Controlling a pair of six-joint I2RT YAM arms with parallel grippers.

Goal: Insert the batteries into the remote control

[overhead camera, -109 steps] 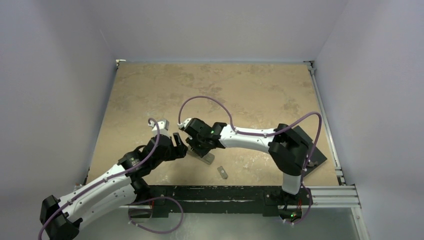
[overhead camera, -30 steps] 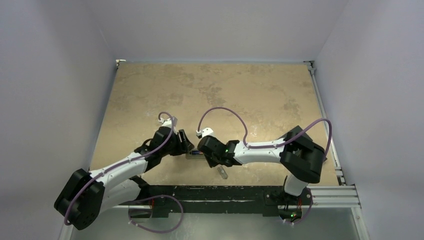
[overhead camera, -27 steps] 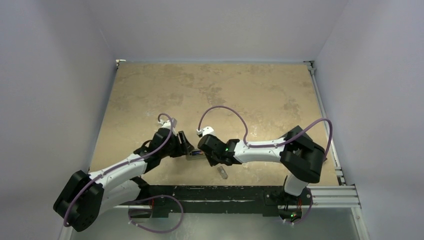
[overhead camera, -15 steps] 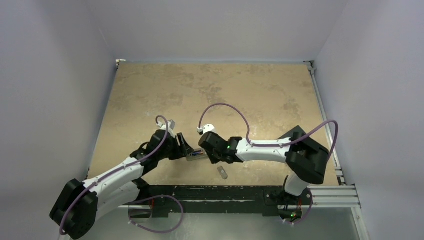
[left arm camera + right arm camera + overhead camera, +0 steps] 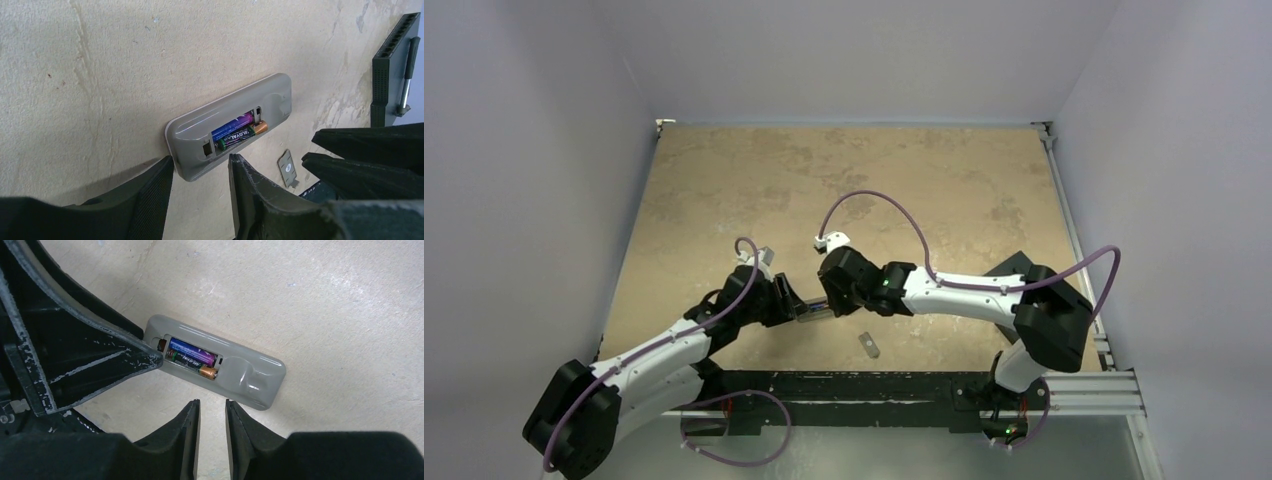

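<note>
Here, the scene: two robot arms lean in over a tan worktop (image 5: 874, 180), their grippers meeting near its near edge.
Remote control: the remote control (image 5: 235, 367) lies face down, flat on the worktop between the two grippers, with its grey underside up and the battery recess uncovered.
Batteries: both sit side by side in the recess, the purple one (image 5: 187, 347) on the far side and the dark one with a brassy end (image 5: 192, 362) on the near side.
Left gripper: the left gripper (image 5: 201, 161) is spread, one finger on each side of the remote's left end. Whether the pads press on it cannot be told.
Right gripper: the right gripper (image 5: 211, 402) holds nothing and its fingers stand a narrow gap apart, just beside the remote's long edge.
Key relation: from above, the remote's long axis runs roughly left to right. The left gripper is at its left end and the right gripper over its right half, with the recess straight ahead of the right fingertips.
Progress: loading looks complete, as I judge it, and only a seating check seems left.
Cover: a small grey cover piece (image 5: 287, 167) lies loose on the worktop, nearer than the remote and to its right, closer to the right arm.
Also present: a black slab (image 5: 395, 65) lies well apart at the right.
</note>
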